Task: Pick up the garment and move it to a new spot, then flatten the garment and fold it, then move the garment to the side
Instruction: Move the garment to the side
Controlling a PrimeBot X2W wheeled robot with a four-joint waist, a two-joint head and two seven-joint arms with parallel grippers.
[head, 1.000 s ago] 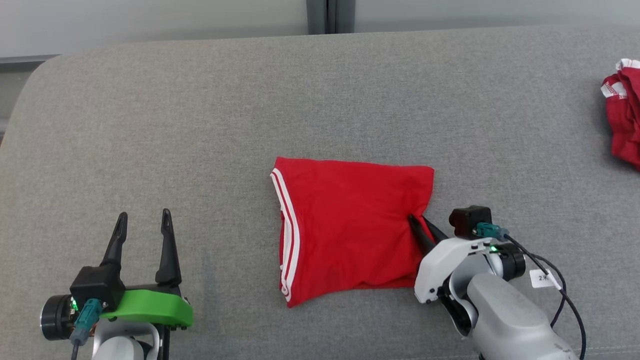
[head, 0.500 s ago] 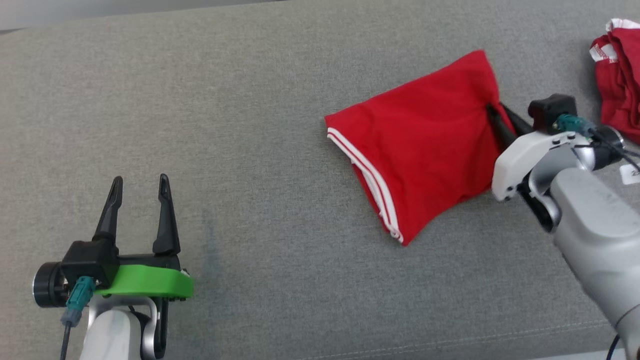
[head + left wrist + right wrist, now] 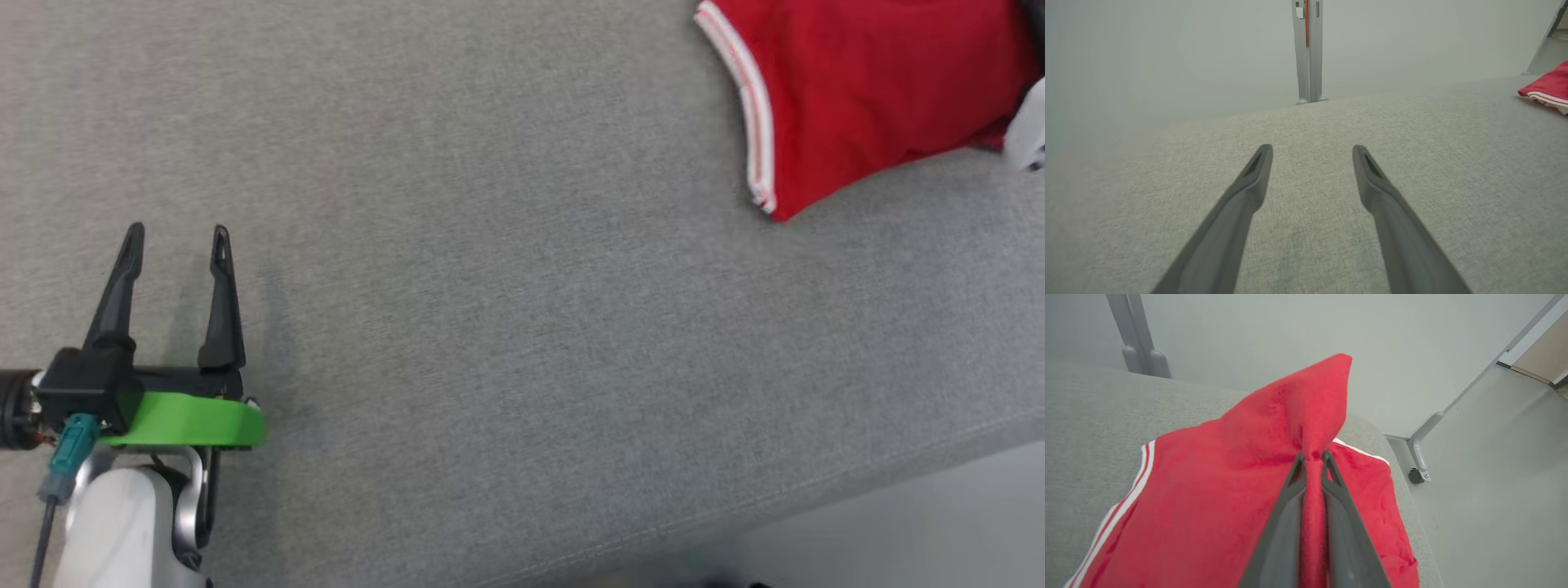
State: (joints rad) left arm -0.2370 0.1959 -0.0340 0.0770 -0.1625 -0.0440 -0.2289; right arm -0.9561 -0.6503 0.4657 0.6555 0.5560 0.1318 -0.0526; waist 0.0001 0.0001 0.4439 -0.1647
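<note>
The garment (image 3: 865,90) is red with white stripes along one edge and lies folded on the grey couch (image 3: 506,327) at the head view's top right. In the right wrist view my right gripper (image 3: 1312,455) is shut on a pinched fold of the garment (image 3: 1229,490), and a corner of cloth stands up past the fingertips. My left gripper (image 3: 175,233) is open over bare couch at the lower left, far from the garment. The left wrist view shows its fingers (image 3: 1312,153) spread with nothing between them.
The couch's front edge (image 3: 816,498) runs across the lower right, with pale floor beyond. In the right wrist view the couch's rounded end (image 3: 1412,498) drops to the floor by a grey frame leg with a caster (image 3: 1419,473). Red cloth (image 3: 1545,87) shows at the left wrist view's right edge.
My right gripper has dragged the garment to the right across the couch. The head camera has shifted too. The left gripper stays open but has moved too.
</note>
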